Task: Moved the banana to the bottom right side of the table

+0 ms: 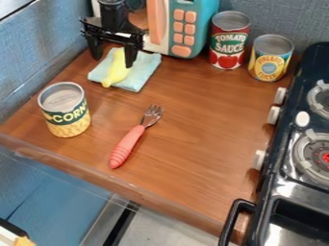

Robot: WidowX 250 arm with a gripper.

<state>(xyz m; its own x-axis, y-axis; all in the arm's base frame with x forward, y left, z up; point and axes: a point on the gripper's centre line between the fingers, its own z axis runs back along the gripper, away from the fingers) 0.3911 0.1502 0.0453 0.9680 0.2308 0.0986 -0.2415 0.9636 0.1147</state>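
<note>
- Here, at nine o'clock, see a green and yellow can (65,113).
- At eleven, see the black gripper (114,61), opened up, fingers apart.
- Also at eleven, find the yellow banana (116,72) on a blue cloth (141,72).
- Near the middle, toward eight, spot a pink-handled fork (128,146).
- At twelve, spot a toy microwave (183,29).
- At one, find a red can (227,45).
- At two, find a yellow can (269,62).
- From three to five, see a black stove (276,194).

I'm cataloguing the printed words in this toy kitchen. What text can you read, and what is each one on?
"CORN": yellow can at left
"TOMATO SAUCE": red can
"PINEAPPLE SLICES": can nearest the stove
Toy microwave: any marks on its display are too small to read.
</note>
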